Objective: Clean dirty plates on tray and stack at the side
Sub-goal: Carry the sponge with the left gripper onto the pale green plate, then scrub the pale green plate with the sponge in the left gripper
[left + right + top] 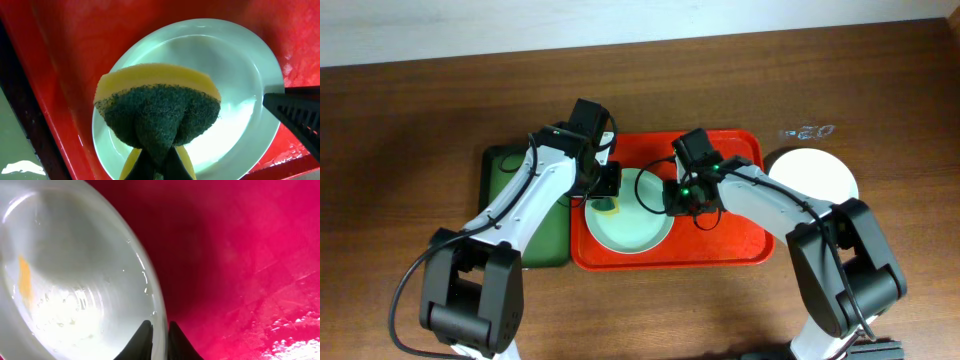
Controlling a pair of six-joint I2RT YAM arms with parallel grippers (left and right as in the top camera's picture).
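Note:
One dirty plate [630, 228], pale mint-white, lies in the left half of the red-orange tray [740, 245]. My left gripper [607, 190] is shut on a yellow sponge with a dark green scrub face [157, 107], held over the plate [235, 65]. My right gripper [159, 330] stands at the plate's right rim, one finger inside it and one outside, closed on the rim. In the right wrist view the plate [75, 280] carries a yellow smear [25, 280] and some droplets.
A white plate [815, 178] rests on the table right of the tray. A dark green tray [505, 165] lies under my left arm, left of the red one. The right half of the red tray [240, 255] is wet.

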